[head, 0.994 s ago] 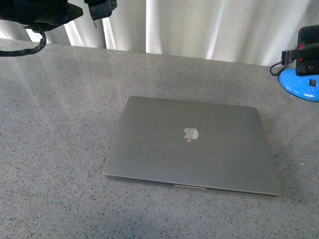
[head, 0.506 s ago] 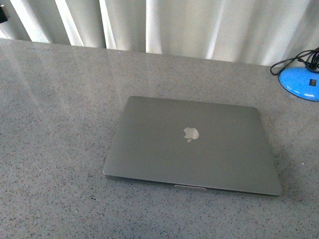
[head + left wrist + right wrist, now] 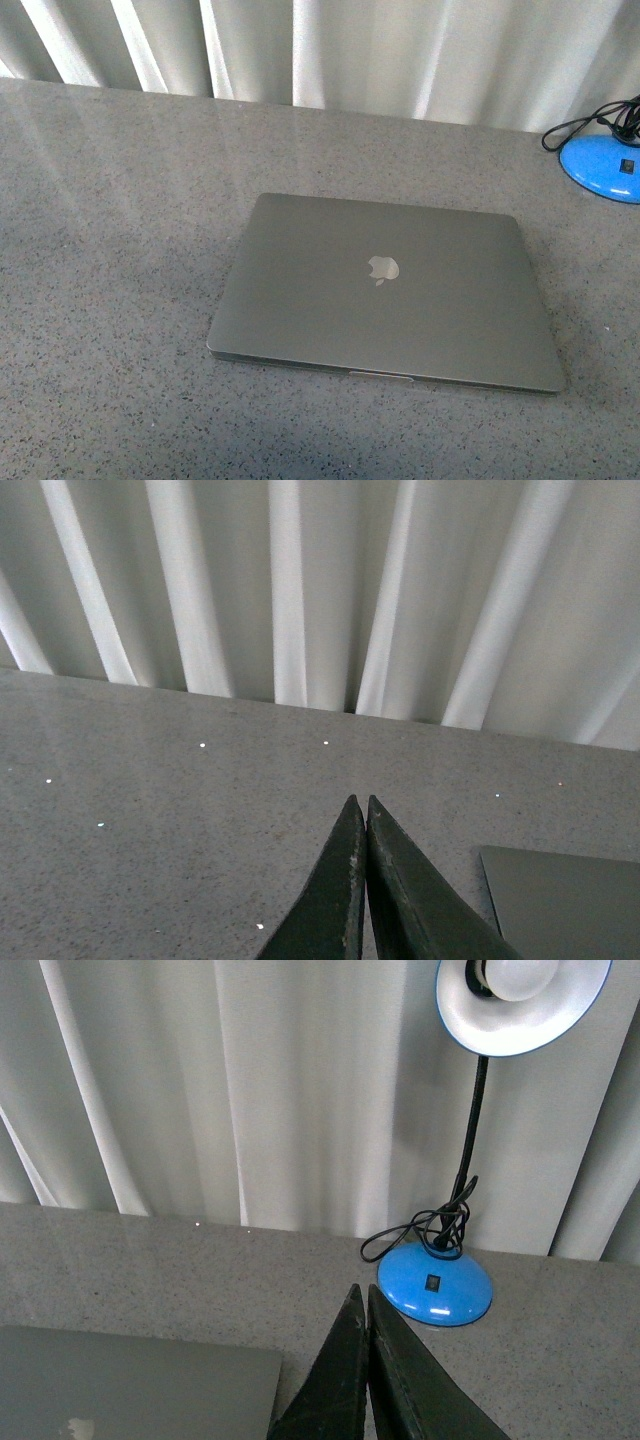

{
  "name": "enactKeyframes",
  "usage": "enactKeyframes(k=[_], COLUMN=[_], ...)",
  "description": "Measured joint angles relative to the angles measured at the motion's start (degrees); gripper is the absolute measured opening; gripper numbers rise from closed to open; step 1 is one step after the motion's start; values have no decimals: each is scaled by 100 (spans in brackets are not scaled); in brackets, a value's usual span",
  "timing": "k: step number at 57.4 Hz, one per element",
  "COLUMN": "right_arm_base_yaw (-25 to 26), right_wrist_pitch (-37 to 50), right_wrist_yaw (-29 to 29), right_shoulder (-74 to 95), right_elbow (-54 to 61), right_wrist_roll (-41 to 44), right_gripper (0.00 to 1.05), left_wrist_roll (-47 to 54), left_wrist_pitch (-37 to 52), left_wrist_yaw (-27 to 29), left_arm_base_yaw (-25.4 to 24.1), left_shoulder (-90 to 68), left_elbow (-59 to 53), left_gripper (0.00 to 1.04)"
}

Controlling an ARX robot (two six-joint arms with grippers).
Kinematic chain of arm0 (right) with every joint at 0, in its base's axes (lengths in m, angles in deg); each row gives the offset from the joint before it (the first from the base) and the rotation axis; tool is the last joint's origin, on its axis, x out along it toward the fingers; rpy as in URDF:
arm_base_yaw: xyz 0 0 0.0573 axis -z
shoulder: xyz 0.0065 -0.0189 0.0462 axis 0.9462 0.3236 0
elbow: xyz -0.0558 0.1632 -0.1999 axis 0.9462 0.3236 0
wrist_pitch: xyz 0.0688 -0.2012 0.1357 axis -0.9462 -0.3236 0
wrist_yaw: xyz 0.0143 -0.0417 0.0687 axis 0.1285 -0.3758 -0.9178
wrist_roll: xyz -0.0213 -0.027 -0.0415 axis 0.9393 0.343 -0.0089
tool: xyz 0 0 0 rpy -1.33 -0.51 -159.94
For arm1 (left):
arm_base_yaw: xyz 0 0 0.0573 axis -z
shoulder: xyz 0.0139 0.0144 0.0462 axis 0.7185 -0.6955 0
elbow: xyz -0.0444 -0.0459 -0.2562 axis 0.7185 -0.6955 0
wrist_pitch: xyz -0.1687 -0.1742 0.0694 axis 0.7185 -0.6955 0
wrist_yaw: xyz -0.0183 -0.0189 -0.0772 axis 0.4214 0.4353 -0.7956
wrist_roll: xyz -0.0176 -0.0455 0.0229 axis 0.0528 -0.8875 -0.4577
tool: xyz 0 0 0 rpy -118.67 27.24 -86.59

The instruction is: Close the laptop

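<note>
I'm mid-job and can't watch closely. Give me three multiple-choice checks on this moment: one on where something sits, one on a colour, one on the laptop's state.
1. Where does the desk lamp stand relative to the laptop?
A. On the laptop lid
B. Near the curtain, off the laptop's far right corner
C. At the table's front edge, left of the laptop

2. What colour is the lamp's base?
A. Red
B. Blue
C. Yellow

3. What state is the laptop in?
A. Fully open, screen up
B. Half open
C. Closed, lid flat

Answers:
1. B: in the front view the blue base sits at the far right by the curtain, apart from the laptop.
2. B: the right wrist view shows a bright blue round base.
3. C: the lid lies flat with the apple logo facing up, and no keys or screen show.
</note>
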Motion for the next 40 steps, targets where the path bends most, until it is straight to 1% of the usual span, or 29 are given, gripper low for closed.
enactKeyframes(k=[15, 40], right_arm_base_yaw=[0, 0], right_wrist_pitch=[-903, -2422], right_wrist_yaw=[0, 2], right_shoulder=[-1104, -2800], right_elbow=[140, 179], right_wrist_roll=[-15, -24], right_gripper=[1, 1], left_wrist_roll=[0, 0], left_wrist_pitch=[-752, -2400], left_wrist_yaw=[-28, -33], left_arm_base_yaw=[0, 0], left_shoulder=[1071, 3029], left_elbow=[-323, -525], left_gripper=[4, 4])
